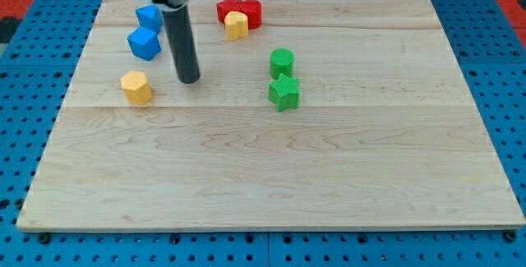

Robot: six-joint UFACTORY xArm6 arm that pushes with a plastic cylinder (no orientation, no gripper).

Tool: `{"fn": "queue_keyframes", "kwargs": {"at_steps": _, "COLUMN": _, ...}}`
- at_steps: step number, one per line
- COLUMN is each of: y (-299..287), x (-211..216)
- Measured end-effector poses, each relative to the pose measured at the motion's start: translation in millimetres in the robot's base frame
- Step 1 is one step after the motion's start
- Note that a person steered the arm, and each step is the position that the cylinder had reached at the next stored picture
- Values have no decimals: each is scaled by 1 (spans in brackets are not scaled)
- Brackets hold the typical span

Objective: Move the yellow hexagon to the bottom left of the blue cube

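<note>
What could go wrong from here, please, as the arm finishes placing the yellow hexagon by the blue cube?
My tip stands right of the yellow hexagon, so a push from here would likely send it leftward, toward the board edge. The blue cube sits close to the rod's left; a careless sweep could nudge it and shift the target.

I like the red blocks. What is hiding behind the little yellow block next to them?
Behind the yellow block sit two red blocks, touching it. Their lower parts are covered, so their full shapes cannot be told.

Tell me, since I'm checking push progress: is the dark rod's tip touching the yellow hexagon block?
Apart. The camera view shows bare wood between my tip and the yellow hexagon block, which lies toward the view's left.
</note>
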State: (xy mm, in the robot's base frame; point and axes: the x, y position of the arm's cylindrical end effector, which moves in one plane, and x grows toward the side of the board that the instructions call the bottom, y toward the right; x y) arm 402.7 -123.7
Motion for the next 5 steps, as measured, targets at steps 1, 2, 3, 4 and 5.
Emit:
{"fn": "queue_keyframes", "kwargs": {"at_steps": 1, "y": -26, "x": 22}}
{"fn": "queue_keyframes", "kwargs": {"at_steps": 2, "y": -76, "x": 27}}
{"fn": "queue_keyframes", "kwargs": {"at_steps": 3, "y": -108, "x": 34}}
{"fn": "queue_keyframes", "kwargs": {"at_steps": 4, "y": -132, "x": 48}}
{"fn": "queue_keyframes", "kwargs": {"at_steps": 5, "y": -140, "x": 36}}
